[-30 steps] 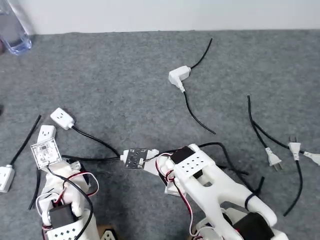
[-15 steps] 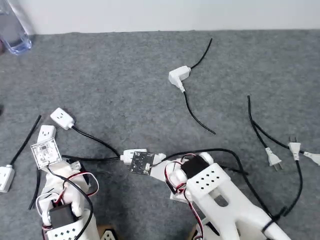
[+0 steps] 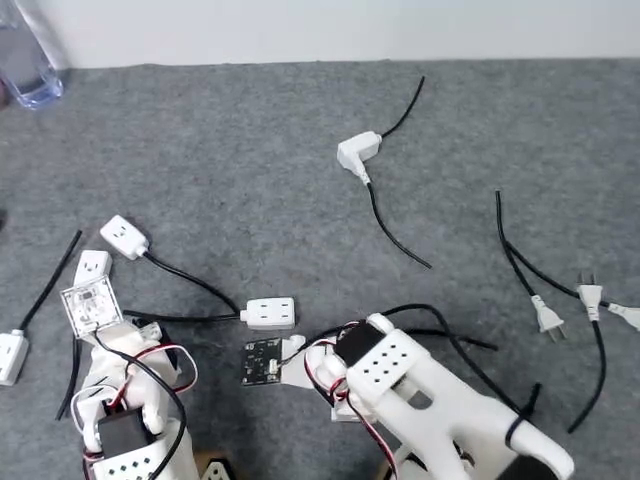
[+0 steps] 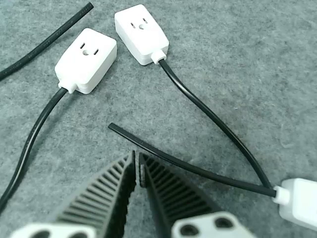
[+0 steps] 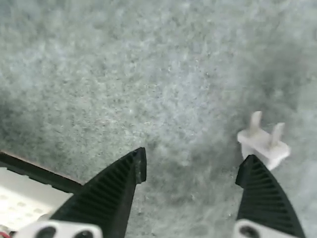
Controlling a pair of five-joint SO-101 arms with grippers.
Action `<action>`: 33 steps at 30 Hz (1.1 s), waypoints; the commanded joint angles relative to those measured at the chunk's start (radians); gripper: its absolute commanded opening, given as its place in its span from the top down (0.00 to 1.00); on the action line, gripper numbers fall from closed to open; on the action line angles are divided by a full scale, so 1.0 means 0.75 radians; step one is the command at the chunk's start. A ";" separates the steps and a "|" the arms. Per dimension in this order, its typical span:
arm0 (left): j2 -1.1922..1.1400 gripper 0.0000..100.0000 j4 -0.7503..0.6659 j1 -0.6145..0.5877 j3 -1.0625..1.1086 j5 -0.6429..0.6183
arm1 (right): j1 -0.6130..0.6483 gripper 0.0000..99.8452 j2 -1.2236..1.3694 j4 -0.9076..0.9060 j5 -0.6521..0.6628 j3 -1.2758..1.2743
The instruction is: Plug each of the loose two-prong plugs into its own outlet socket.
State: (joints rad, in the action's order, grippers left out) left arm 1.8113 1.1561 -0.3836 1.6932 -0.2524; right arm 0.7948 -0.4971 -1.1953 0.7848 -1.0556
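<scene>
My right gripper (image 5: 194,158) is open over bare carpet. A white two-prong plug (image 5: 262,142) stands right beside one of its fingertips (image 5: 251,168); whether they touch I cannot tell. In the high view this gripper (image 3: 286,362) sits just in front of a white outlet socket (image 3: 270,313). My left gripper (image 4: 136,161) is shut on nothing, with two white sockets (image 4: 86,59) (image 4: 141,28) lying beyond its tips and a third (image 4: 299,199) off to the side. Three more loose plugs (image 3: 548,319) (image 3: 590,295) lie at the far right.
An angled white plug (image 3: 358,152) on a black cord lies at the back centre. Another socket (image 3: 11,356) sits at the left edge. Black cords (image 3: 440,325) loop around my right arm. A clear bottle (image 3: 25,60) stands in the back left corner.
My right arm has drawn back toward the front edge, away from the centre socket, which now lies uncovered. The cord near it shifted too. The left arm has not moved.
</scene>
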 commanded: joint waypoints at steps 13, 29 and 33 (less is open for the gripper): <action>0.016 0.99 0.002 0.004 -0.013 0.008 | -0.001 0.69 0.048 0.024 0.025 0.162; 0.016 0.99 0.002 0.004 -0.013 0.008 | -0.165 0.69 0.060 0.087 0.135 0.168; 0.016 0.99 0.002 0.004 -0.013 0.008 | -0.165 0.69 0.062 0.116 0.137 0.168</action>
State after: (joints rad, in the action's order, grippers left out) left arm 1.8113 1.1561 -0.3836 1.6932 -0.2524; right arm 0.6828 -0.4526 -1.1278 0.8769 -0.9820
